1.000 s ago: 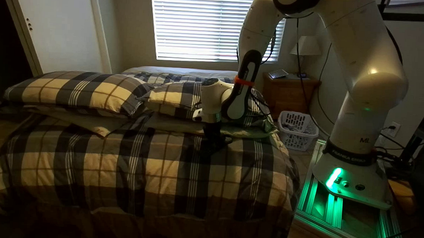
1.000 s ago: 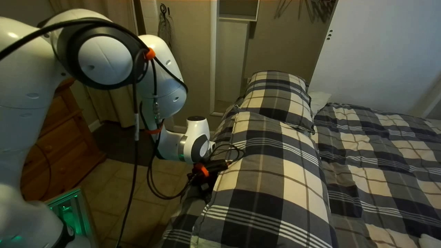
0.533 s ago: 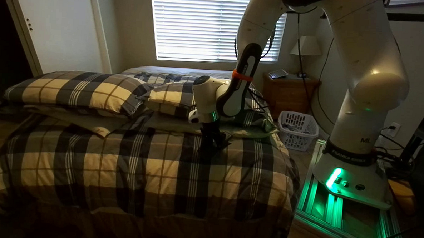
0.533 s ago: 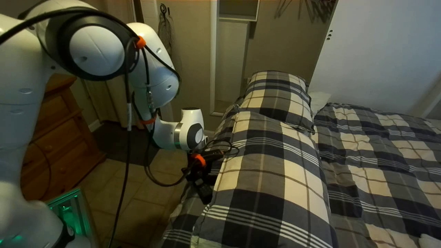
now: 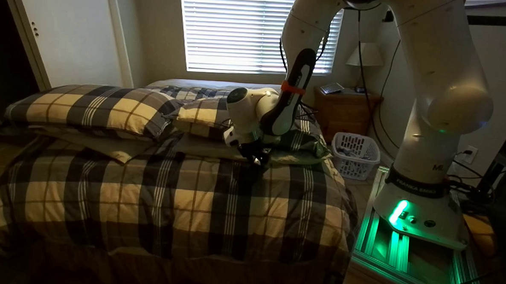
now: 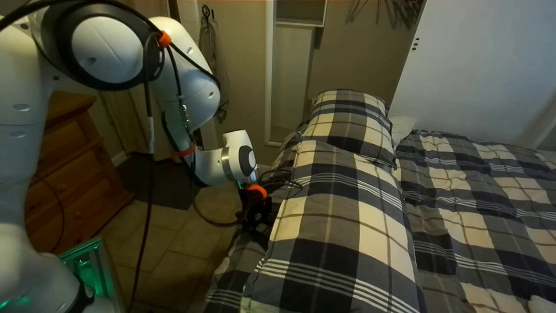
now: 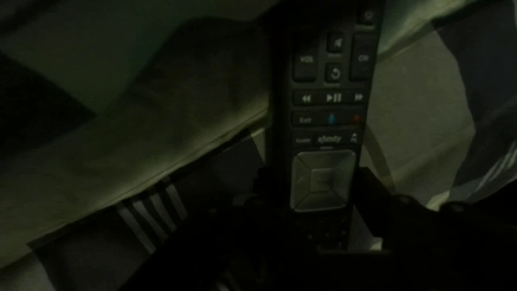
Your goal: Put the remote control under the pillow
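The black remote control (image 7: 329, 109) fills the middle of the wrist view, its buttons facing the camera. My gripper (image 7: 315, 182) is shut on its sides, one finger at each edge of the square button pad. The remote's far end is dark at the top, near a plaid cloth edge. The pillow (image 5: 203, 114), flatter, cream and navy plaid, lies on the bed behind my gripper (image 5: 256, 159). It is the nearer pillow (image 6: 339, 217) in an exterior view, where my gripper (image 6: 256, 213) is beside its edge. The remote is too dark to make out in the exterior views.
The puffier plaid pillow (image 5: 92, 105) lies beside it. A paler flat layer (image 5: 201, 146) shows beneath the pillows. The plaid bedcover (image 5: 190, 207) spreads in front. A white laundry basket (image 5: 355, 155) and a wooden nightstand (image 5: 344, 112) stand beyond the bed.
My gripper has risen and its wrist has tilted, with the remote still held. The upper arm has moved back and up. The pillows look unmoved.
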`<action>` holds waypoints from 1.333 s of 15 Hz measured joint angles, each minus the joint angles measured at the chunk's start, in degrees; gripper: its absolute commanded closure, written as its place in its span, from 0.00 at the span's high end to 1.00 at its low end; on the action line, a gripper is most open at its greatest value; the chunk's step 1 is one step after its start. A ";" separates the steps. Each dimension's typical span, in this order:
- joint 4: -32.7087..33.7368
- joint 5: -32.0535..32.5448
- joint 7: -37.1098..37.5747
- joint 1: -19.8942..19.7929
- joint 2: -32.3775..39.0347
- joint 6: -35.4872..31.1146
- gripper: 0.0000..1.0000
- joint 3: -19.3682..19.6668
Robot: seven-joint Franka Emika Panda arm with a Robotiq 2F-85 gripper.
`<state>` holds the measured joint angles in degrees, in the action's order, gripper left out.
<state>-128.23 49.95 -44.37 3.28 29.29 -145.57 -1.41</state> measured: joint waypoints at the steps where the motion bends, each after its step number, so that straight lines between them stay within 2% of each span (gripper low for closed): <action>1: 0.09 2.50 0.06 0.01 -0.23 -0.17 0.28 0.27; 5: 0.18 11.20 0.21 -0.24 -1.75 -0.88 0.28 0.99; 10: 0.01 17.20 0.51 -1.50 -3.08 -2.20 0.28 1.19; 14: -0.69 17.77 1.02 -4.86 -4.02 -9.75 0.28 1.51; 20: -2.12 17.83 7.58 -8.70 -6.35 -23.39 0.28 3.54</action>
<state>-130.35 67.78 -36.79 -5.42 22.94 -168.96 2.13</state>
